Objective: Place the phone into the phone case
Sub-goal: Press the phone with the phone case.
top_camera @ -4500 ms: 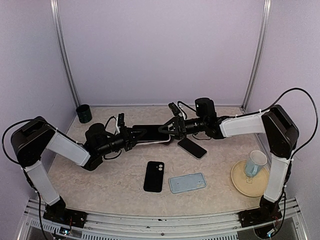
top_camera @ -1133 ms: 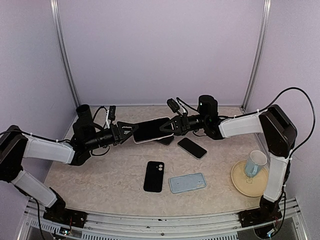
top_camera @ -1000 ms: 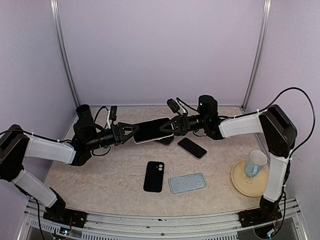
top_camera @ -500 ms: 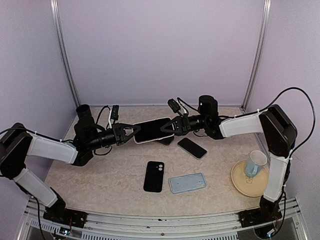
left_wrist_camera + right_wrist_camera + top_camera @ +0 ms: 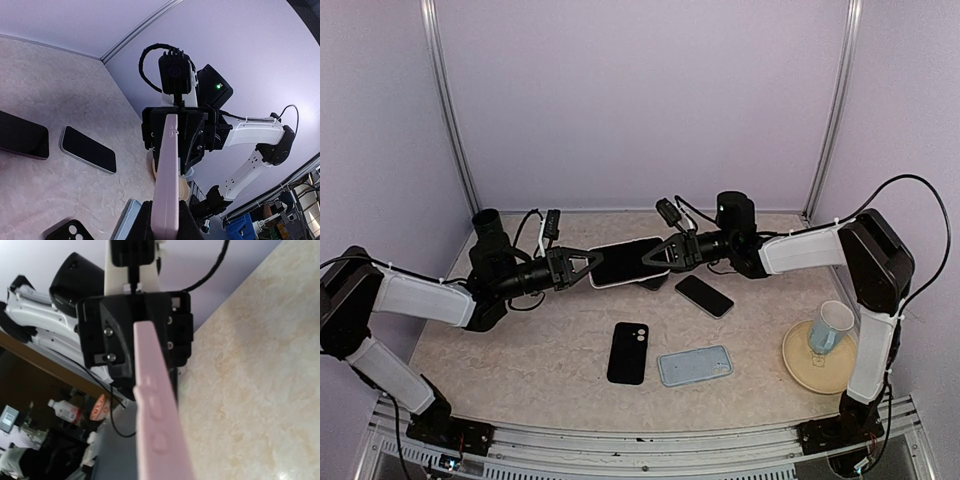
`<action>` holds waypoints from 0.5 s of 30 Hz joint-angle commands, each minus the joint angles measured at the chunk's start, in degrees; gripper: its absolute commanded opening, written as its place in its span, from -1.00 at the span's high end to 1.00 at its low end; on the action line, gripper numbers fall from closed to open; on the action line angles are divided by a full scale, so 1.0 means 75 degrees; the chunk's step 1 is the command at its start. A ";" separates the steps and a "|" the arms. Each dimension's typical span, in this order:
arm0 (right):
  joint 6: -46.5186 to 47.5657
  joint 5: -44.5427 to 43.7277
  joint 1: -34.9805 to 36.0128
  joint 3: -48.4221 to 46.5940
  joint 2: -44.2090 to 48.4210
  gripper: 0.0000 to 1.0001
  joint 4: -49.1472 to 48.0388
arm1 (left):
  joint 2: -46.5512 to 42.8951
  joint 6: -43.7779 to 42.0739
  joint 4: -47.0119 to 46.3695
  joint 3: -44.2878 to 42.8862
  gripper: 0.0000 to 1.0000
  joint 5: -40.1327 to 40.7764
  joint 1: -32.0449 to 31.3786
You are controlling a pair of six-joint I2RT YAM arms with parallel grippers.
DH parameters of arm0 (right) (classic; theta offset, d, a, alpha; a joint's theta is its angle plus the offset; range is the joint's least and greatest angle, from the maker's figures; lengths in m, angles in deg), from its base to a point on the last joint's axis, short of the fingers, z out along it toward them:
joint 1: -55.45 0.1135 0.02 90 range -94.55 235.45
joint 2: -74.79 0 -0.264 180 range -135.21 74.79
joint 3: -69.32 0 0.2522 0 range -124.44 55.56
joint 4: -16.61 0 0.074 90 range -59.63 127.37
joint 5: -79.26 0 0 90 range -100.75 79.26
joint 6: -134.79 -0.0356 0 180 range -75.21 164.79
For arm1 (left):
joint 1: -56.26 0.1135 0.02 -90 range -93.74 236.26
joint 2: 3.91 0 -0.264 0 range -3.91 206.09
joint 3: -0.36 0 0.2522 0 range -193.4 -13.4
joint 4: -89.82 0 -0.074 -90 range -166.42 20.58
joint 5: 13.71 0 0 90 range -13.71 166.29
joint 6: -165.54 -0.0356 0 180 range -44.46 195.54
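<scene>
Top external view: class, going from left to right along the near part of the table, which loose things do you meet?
black phone case → light blue phone case → plate with a mug standing on it
</scene>
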 commanded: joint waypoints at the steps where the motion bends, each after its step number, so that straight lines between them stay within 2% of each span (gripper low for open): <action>1: -0.0082 0.0413 0.0202 -0.0114 0.0332 0.50 -0.0496 | -0.0209 -0.0874 0.1043 -0.0109 1.00 0.0451 -0.0078; 5: -0.0247 0.0500 0.0196 -0.0105 0.0290 0.50 -0.0672 | -0.0520 -0.1228 0.1511 -0.0107 1.00 0.0689 -0.0078; 7: -0.0307 0.0526 0.0196 -0.0107 0.0251 0.70 -0.0729 | -0.0614 -0.1333 0.1643 -0.0107 1.00 0.0756 -0.0078; 9: -0.0412 0.0566 0.0218 -0.0111 0.0218 1.00 -0.0852 | -0.0666 -0.1366 0.1701 -0.0096 1.00 0.0785 -0.0078; 10: -0.0462 0.0585 0.0229 -0.0111 0.0198 1.00 -0.0926 | -0.0675 -0.1360 0.1712 -0.0096 1.00 0.0776 -0.0078; 12: -0.0585 0.0575 0.0236 -0.0100 0.0201 1.00 -0.1091 | -0.0670 -0.1340 0.1699 -0.0096 0.91 0.0755 -0.0078; 15: -0.0641 0.0510 0.0231 -0.0133 0.0235 1.00 -0.1199 | -0.0653 -0.1266 0.1641 -0.0096 0.63 0.0688 -0.0078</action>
